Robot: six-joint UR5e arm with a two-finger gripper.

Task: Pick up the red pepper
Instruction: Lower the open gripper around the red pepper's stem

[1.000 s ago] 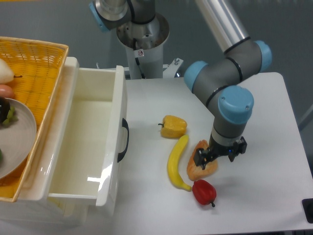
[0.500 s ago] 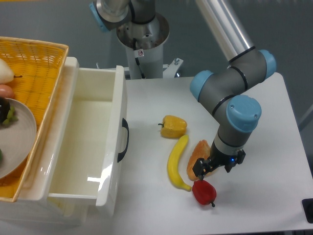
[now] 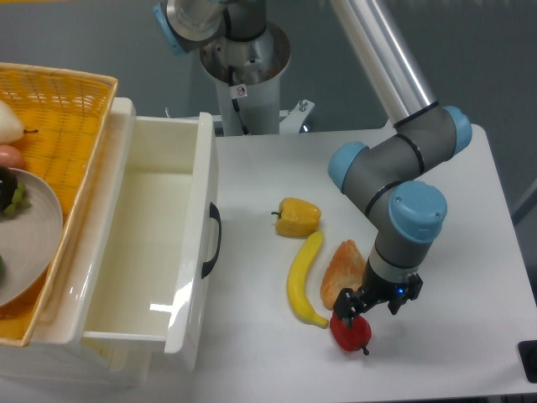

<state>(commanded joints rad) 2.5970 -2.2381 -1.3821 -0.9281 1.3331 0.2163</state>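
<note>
— What lay on the white desk [image 3: 470, 252]?

— An open white drawer [image 3: 159, 252] at left; centre, a banana [image 3: 302, 277], then an orange-tan wedge [image 3: 342, 270], then a yellow pepper [image 3: 298, 217].

— And the red pepper [image 3: 351, 333]?

— Lower centre-right, stem pointing lower right, long axis diagonal. The end effector [image 3: 357, 306] sat on its top; its fingers were open.

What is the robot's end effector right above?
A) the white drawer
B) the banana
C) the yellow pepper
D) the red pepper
D: the end effector sits directly over the red pepper, down at its top, while the banana and the yellow pepper lie off to the side.
</note>
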